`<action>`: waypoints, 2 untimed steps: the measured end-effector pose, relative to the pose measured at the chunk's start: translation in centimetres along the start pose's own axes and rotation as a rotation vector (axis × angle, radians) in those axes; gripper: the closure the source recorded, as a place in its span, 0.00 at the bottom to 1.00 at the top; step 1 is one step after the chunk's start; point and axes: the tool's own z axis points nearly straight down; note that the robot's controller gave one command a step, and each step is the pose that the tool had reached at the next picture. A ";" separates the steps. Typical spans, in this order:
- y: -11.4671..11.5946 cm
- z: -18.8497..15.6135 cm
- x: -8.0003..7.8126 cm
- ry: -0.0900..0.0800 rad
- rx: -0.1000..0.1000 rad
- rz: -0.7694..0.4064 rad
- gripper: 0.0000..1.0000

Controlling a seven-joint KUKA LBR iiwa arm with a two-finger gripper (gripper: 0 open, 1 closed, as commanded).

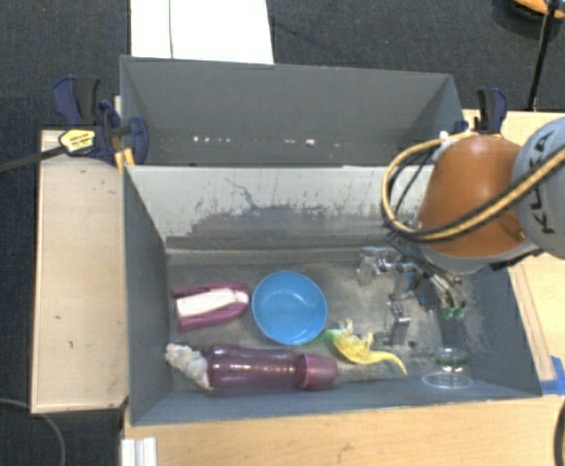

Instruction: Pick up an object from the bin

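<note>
— Dark carpet all round, and a grey metal bin (263,212) with a scuffed, scratched back wall. Where are you?
— My gripper (399,311) hangs low in the bin's right half, just beside a yellow toy (365,349) that lies near the front wall. Spread or clenched, I cannot tell.
— What else lies on that floor?
— A clear cup (448,372) near me at the front. A blue bowl (289,307) and a purple bottle (263,369) lie farther left.
</note>
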 end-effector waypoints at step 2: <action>0.3 4.0 2.9 -0.003 0.000 0.280 0.00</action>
